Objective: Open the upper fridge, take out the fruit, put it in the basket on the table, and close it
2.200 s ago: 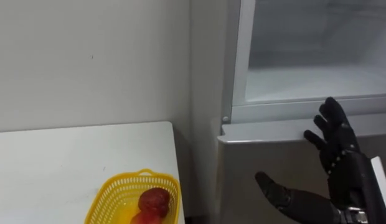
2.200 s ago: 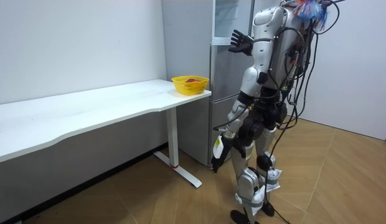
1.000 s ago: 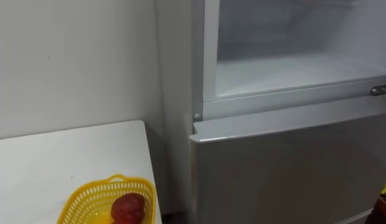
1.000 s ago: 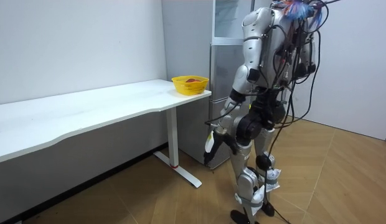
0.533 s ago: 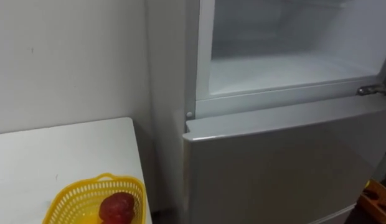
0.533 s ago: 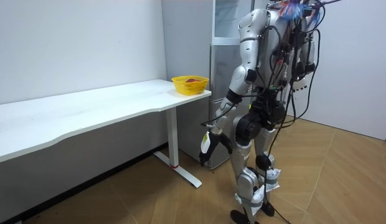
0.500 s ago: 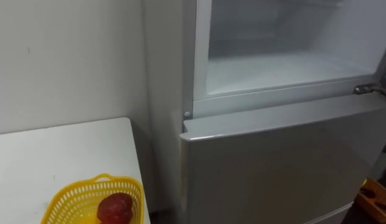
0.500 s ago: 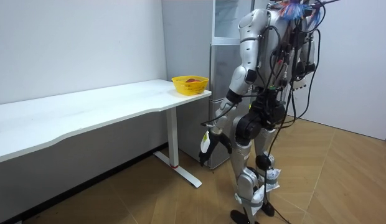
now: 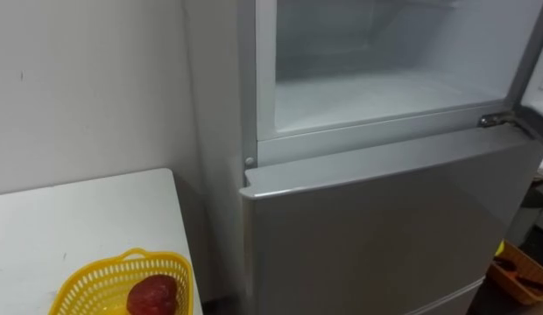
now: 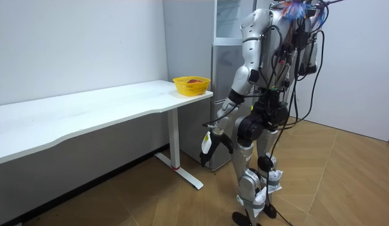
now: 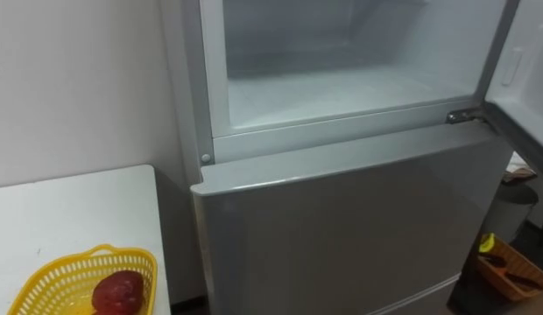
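Note:
The upper fridge compartment (image 9: pixel 377 87) stands open, its white shelf bare. Its door (image 11: pixel 527 52) is swung out at the right. Below it the grey lower door (image 9: pixel 377 227) is closed. On the white table (image 9: pixel 79 219) to my left sits a yellow basket (image 9: pixel 123 261) with a red fruit (image 9: pixel 151 295) inside. In the room view I stand upright facing the fridge (image 10: pixel 223 94), with the basket (image 10: pixel 191 85) on the table corner beside me. My left hand (image 10: pixel 207 143) hangs low by my thigh.
A metal hinge (image 9: pixel 495 120) juts out at the compartment's right corner. An orange tray (image 11: pixel 508 267) lies on the floor at the lower right. The table butts against the wall left of the fridge. Wood floor lies open behind me.
The right hand, raised before the fridge 2.2 s ago, has dropped out of the eye view; the left arm still hangs at my side. The head camera has turned rightwards.

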You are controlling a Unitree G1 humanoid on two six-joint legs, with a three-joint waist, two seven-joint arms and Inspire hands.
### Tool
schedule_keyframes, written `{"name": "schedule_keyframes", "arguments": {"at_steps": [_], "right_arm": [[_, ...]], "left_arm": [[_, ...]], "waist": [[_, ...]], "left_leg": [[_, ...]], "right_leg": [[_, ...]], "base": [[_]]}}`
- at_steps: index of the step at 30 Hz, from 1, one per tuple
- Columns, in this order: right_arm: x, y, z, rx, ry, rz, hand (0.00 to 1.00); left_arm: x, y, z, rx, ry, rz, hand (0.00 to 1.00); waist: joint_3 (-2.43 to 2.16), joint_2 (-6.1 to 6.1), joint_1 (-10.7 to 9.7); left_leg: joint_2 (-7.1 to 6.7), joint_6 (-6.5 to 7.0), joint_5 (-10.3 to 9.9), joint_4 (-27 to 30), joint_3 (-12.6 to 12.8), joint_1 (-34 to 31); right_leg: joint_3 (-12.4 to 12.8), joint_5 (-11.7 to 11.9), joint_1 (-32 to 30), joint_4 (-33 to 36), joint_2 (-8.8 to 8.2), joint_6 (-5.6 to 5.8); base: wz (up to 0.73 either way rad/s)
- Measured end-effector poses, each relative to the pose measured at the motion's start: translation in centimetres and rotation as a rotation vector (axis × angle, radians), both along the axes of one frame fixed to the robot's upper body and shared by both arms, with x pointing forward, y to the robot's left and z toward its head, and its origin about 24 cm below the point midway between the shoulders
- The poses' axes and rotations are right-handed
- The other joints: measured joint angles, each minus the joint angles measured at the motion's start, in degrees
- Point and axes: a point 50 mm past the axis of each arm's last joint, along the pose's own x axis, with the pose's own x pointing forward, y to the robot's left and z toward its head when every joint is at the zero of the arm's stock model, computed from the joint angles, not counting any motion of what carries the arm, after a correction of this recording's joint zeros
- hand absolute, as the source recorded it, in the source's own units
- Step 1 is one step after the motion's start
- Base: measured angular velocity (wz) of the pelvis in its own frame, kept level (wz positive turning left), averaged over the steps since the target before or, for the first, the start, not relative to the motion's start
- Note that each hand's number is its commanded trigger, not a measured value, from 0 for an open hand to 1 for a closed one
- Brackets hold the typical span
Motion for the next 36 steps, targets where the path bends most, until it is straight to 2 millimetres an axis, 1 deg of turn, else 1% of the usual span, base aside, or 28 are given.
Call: {"name": "schedule_keyframes", "arguments": {"at_steps": [4, 7, 9, 11, 18, 21, 23, 28, 30, 34, 36], "right_arm": [[0.5, 0.2, 0.9, -0.066, -0.070, 0.043, 0.00], [0.9, 0.6, 2.2, -0.123, -0.133, 0.078, 0.00], [1.2, 0.9, 3.4, -0.188, -0.192, 0.111, 0.00], [1.4, 1.0, 4.0, -0.228, -0.221, 0.130, 0.00], [2.1, 1.0, 5.2, -0.324, -0.275, 0.192, 0.00], [2.3, 1.2, 5.6, -0.346, -0.300, 0.207, 0.00], [2.4, 1.3, 5.9, -0.362, -0.314, 0.223, 0.00], [3.2, 2.0, 7.0, -0.423, -0.369, 0.268, 0.00], [3.3, 2.3, 7.5, -0.464, -0.379, 0.285, 0.00], [3.3, 2.5, 7.6, -0.499, -0.370, 0.295, 0.00], [3.7, 3.0, 7.5, -0.499, -0.373, 0.326, 0.00]], "left_arm": [[0.0, 0.0, 0.0, -0.001, 0.000, 0.000, 0.00], [-0.1, 0.0, 0.0, -0.004, 0.000, 0.002, 0.00], [-0.1, -0.1, -0.1, -0.004, 0.002, -0.001, 0.00], [-0.2, -0.1, -0.1, -0.006, 0.004, -0.001, 0.00], [-1.2, -0.1, -0.3, 0.011, 0.040, 0.015, 0.00], [-1.4, 0.0, -0.4, 0.022, 0.046, 0.024, 0.00], [-1.5, -0.1, -0.5, 0.019, 0.052, 0.026, 0.00], [-1.3, -0.2, -0.5, 0.016, 0.049, 0.025, 0.00], [-1.2, -0.3, -0.5, 0.014, 0.045, 0.024, 0.00], [-1.0, -0.3, -0.5, 0.016, 0.046, 0.026, 0.00], [-1.1, -0.3, -0.5, 0.018, 0.052, 0.030, 0.00]], "waist": [[0.02, -0.03, 0.05], [0.03, -0.03, 0.03], [0.02, -0.02, 0.00], [0.02, -0.05, -0.06], [0.03, -0.05, -0.04], [0.00, -0.31, -0.10], [0.01, -0.33, 0.05], [-0.02, -0.44, 0.24], [-0.04, -0.34, 0.86], [-0.05, -0.31, 1.52], [-0.06, -0.29, 1.66]], "left_leg": [[0.05, -0.03, -0.02, 0.00, -0.01, -0.02], [0.09, -0.05, -0.03, 0.03, -0.18, -0.02], [0.13, -0.06, -0.03, 0.21, -0.31, -0.14], [0.13, -0.06, -0.04, 0.32, -0.36, -0.13], [0.15, -0.07, -0.04, 0.35, -0.52, -0.17], [0.12, -0.07, -0.04, 0.70, -1.07, -0.65], [0.12, -0.07, -0.04, 1.01, -1.13, -0.68], [0.12, -0.12, -0.10, 1.02, -1.24, -0.74], [0.11, -0.12, -0.10, 1.03, -1.28, -0.85], [0.10, -0.12, -0.09, 1.05, -1.25, -1.05], [0.11, -0.12, -0.09, 1.05, -1.25, -1.08]], "right_leg": [[0.00, -0.17, -0.54, 0.04, -0.25, -0.05], [-0.02, -0.19, -0.61, 0.25, -0.23, -0.10], [-0.11, -0.17, -0.64, 0.27, -0.23, -0.15], [-0.18, -0.14, -0.49, 0.23, -0.26, -0.15], [-0.43, -0.11, -0.44, 0.22, -0.30, -0.19], [-1.38, -0.11, -0.48, 0.25, -0.56, -0.24], [-1.46, -0.11, -0.55, 0.24, -0.60, -0.25], [-1.66, -0.10, -0.44, 0.23, -0.61, -0.26], [-1.68, -0.09, -0.30, 0.25, -0.62, -0.27], [-1.80, -0.07, -0.23, 0.22, -0.63, -0.27], [-1.96, -0.06, -0.12, 0.23, -0.63, -0.28]], "base": [[0.00], [0.00], [0.00], [0.00], [0.00], [0.09], [0.05], [0.01], [0.00], [0.00], [0.00]]}}
